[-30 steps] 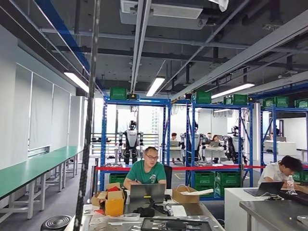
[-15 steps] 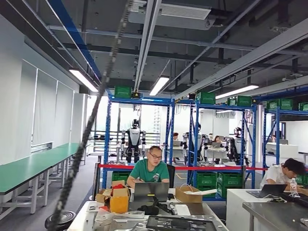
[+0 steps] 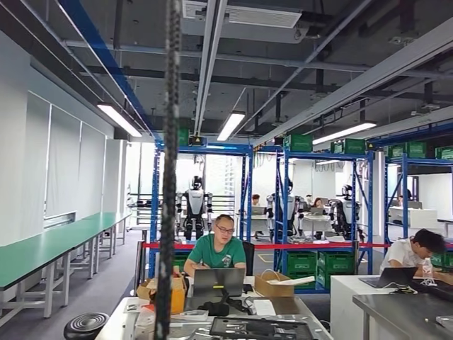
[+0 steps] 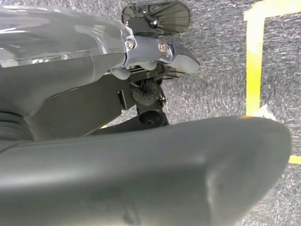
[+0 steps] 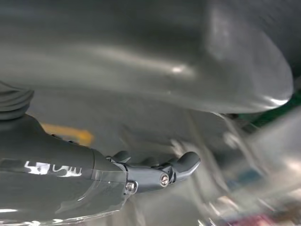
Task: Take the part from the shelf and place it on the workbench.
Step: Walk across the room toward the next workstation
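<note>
Left hand (image 4: 149, 56) hangs over grey floor with yellow tape (image 4: 254, 56), fingers extended, holding nothing. Right hand (image 5: 152, 172) likewise empty, background blurred. Head view: blue shelves (image 3: 203, 152) far ahead past a cluttered desk (image 3: 277, 312); can't pick out the part.

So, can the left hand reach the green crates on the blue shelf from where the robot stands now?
Probably not. The blue shelf with the green crates stands far back, behind a cluttered table and a seated person. The left hand hangs low over the floor, holding nothing.
</note>
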